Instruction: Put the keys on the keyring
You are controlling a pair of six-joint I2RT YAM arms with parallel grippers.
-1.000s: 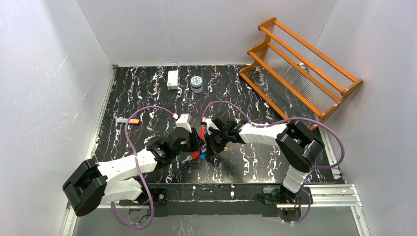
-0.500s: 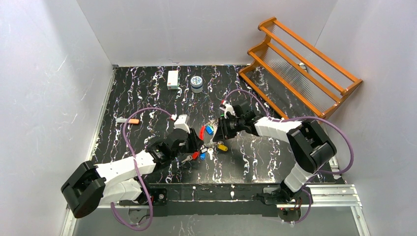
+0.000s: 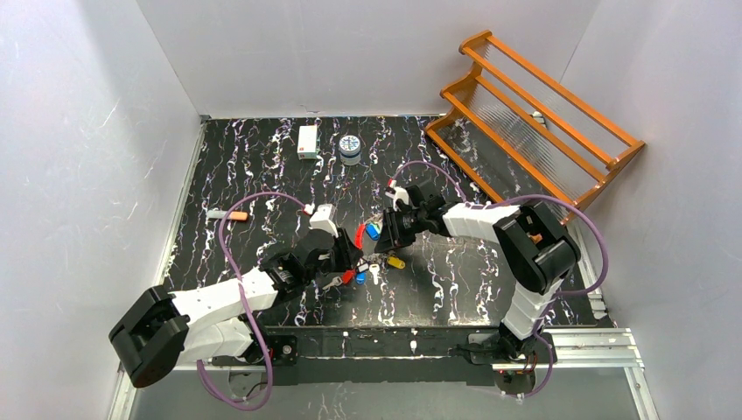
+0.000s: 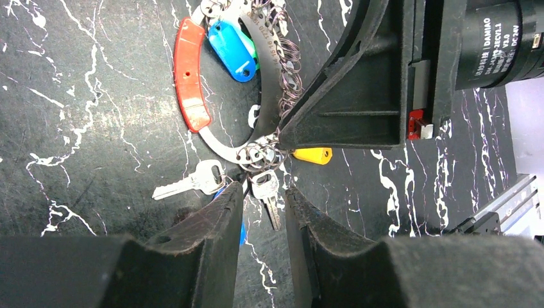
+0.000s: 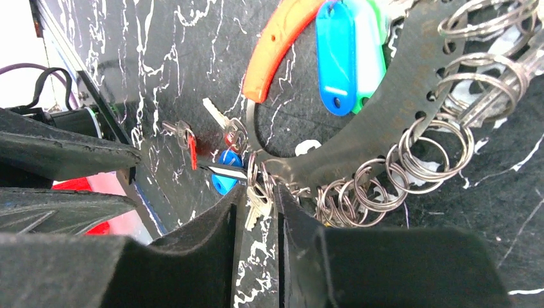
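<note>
Meanwhile, left tool [image 4: 263, 194] and right tool [image 5: 258, 196] hovered at the keyring [image 4: 268, 70] on the worktop [image 4: 77, 128], jaws narrowly apart, any grip unclear. Threading the keys [image 4: 192, 184] looked underway, and the next move called for prying a small ring [image 5: 420, 151] open.

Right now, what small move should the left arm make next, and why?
Probably ease the left gripper forward and close on the bare silver key lying just ahead of its parted fingertips. Both grippers look open and empty, and the right gripper sits at the end of the keyring, by its small split rings.
</note>
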